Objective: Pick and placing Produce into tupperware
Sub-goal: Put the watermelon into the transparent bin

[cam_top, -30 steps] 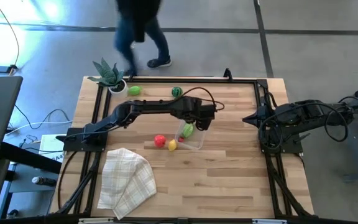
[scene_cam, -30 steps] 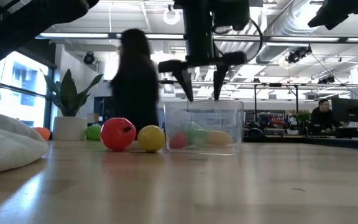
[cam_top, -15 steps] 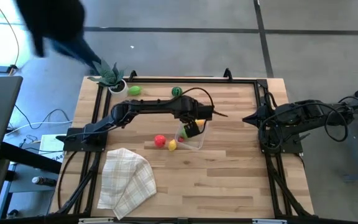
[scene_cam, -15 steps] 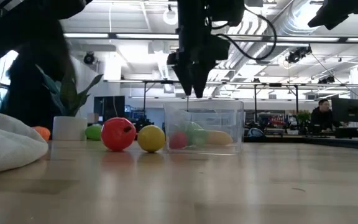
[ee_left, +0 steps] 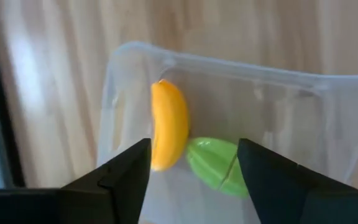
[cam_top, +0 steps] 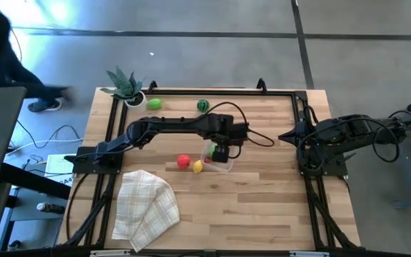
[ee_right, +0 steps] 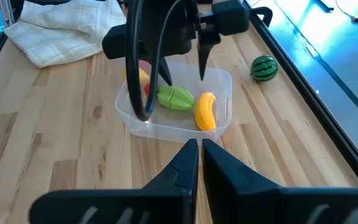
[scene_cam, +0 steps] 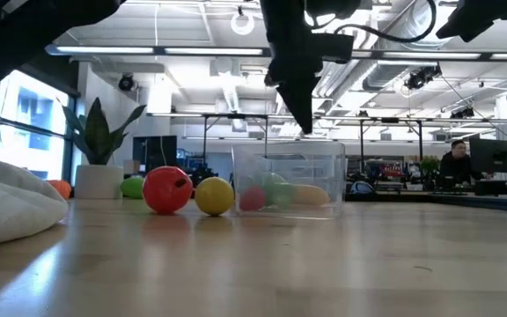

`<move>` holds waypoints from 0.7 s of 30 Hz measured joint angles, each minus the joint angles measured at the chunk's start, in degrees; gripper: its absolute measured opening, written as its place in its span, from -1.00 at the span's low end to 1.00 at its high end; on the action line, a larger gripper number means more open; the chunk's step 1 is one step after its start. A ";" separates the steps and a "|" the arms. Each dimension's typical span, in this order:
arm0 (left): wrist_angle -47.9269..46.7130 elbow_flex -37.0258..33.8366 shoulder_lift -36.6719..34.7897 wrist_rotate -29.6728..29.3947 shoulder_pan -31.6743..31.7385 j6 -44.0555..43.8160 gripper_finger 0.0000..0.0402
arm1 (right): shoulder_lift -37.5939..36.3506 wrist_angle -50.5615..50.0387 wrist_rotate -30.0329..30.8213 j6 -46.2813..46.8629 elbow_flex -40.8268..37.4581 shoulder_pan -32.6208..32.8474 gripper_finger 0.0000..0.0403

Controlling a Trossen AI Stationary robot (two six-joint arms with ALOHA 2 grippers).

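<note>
The clear tupperware (cam_top: 223, 160) stands mid-table and holds a yellow banana (ee_left: 169, 124), a light green piece (ee_left: 219, 165) and a small red piece (scene_cam: 252, 199). My left gripper (cam_top: 220, 151) hangs open and empty just above the tub, fingers pointing down (ee_left: 193, 149). A red fruit (cam_top: 183, 161) and a yellow one (cam_top: 198, 166) lie on the table left of the tub. A light green fruit (cam_top: 154, 104) and a dark green melon (cam_top: 203, 106) lie near the far edge. My right gripper (ee_right: 199, 149) is shut, parked at the table's right side.
A spiky plant in a white pot (cam_top: 125, 87) stands at the far left corner. A checked beige cloth (cam_top: 145, 205) lies bunched at the near left. An orange piece (scene_cam: 58, 187) shows beside the pot. A black frame rail (cam_top: 212, 91) runs round the table.
My left gripper has turned about its upright axis above the tub, so in the low view its fingers now stand one behind the other. It stays over the tub. A person behind the far edge has walked off toward the left.
</note>
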 joint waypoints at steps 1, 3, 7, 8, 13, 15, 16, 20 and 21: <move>0.51 0.04 0.36 1.18 0.01 1.22 0.07 | 0.01 0.00 0.01 0.00 0.00 0.00 -0.94; 0.83 0.00 1.20 3.42 0.02 4.86 -0.04 | 0.00 0.00 0.00 0.00 0.00 0.00 -0.94; 0.08 0.00 2.08 6.02 -0.39 14.28 -0.28 | 0.01 0.00 0.01 0.00 0.00 -0.01 -0.94; -0.65 -0.02 2.13 6.21 -0.41 16.62 -0.34 | 0.01 0.00 0.02 0.00 0.00 -0.02 -0.94; -5.34 -0.02 2.15 6.50 -0.38 20.82 -0.59 | 0.01 0.00 0.02 0.00 0.00 -0.01 -0.94; -7.54 -0.02 2.15 6.30 -0.32 20.86 -0.65 | -0.01 0.00 0.00 0.00 0.00 -0.01 -0.94; -8.83 0.00 2.13 6.10 -0.31 20.89 -0.68 | 0.01 0.01 0.02 0.00 0.00 -0.01 -0.94; -13.24 -0.02 2.13 5.09 -0.31 20.72 -0.75 | 0.01 0.00 0.02 0.00 0.00 -0.02 -0.94; -14.10 -0.01 2.13 4.50 -0.31 20.34 -0.77 | 0.01 0.02 0.00 0.00 0.00 0.00 -0.94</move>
